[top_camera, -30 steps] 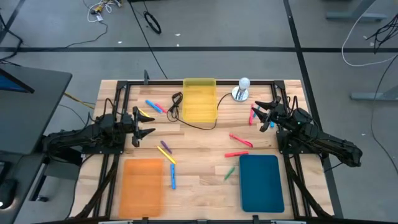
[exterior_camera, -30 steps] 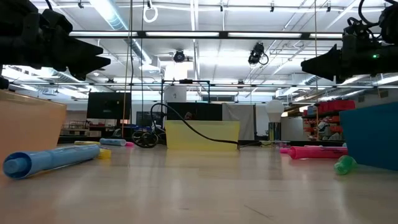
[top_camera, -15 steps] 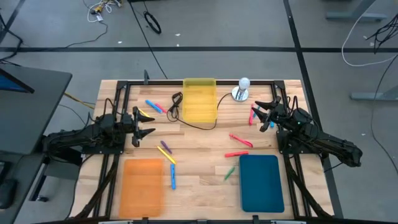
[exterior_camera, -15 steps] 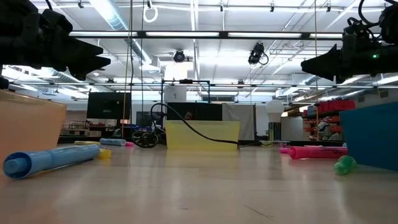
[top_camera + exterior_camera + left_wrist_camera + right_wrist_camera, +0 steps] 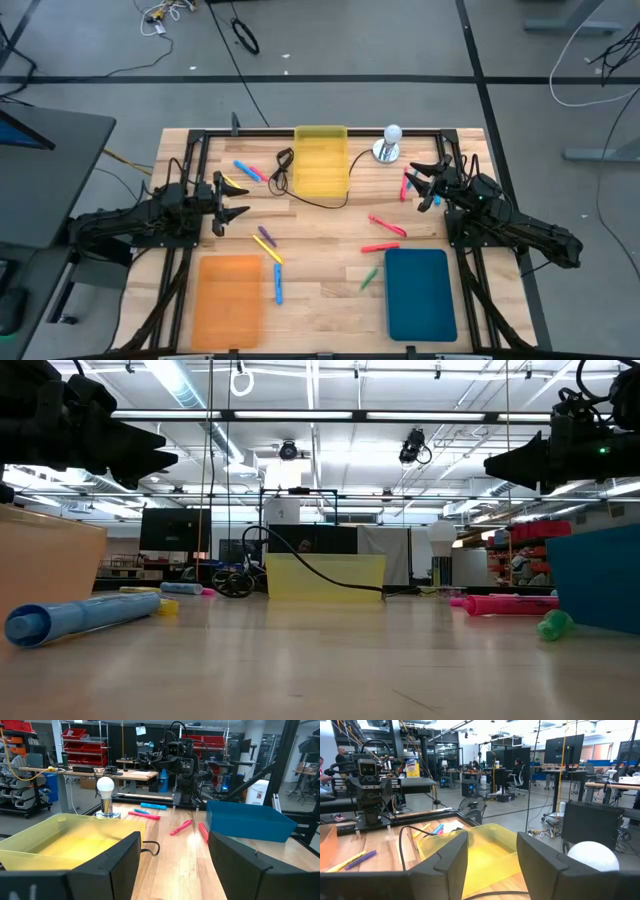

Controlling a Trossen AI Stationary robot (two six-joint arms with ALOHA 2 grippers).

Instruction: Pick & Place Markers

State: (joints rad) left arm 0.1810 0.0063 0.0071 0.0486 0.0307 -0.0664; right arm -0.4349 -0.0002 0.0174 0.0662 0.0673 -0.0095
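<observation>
Both grippers, left (image 5: 236, 197) and right (image 5: 418, 183), hover spread and empty; markers (image 5: 270, 246) lie scattered mid-table between the trays (image 5: 228, 300). Risk: the cable (image 5: 318, 200) could snag a descending arm.

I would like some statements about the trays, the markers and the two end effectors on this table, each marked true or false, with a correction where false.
1. The yellow tray lies at the far edge of the table, between the two arms. True.
2. The teal tray already holds several markers. False: no marker is visible inside it; a green marker lies on the wood beside it.
3. The left end effector is open and holds nothing. True.
4. The right end effector grips a pink marker. False: its fingers are apart and empty above the table.
5. A black cable runs across the table near the yellow tray. True.
6. The orange tray is stacked on the teal one. False: they lie apart, at opposite sides.
</observation>
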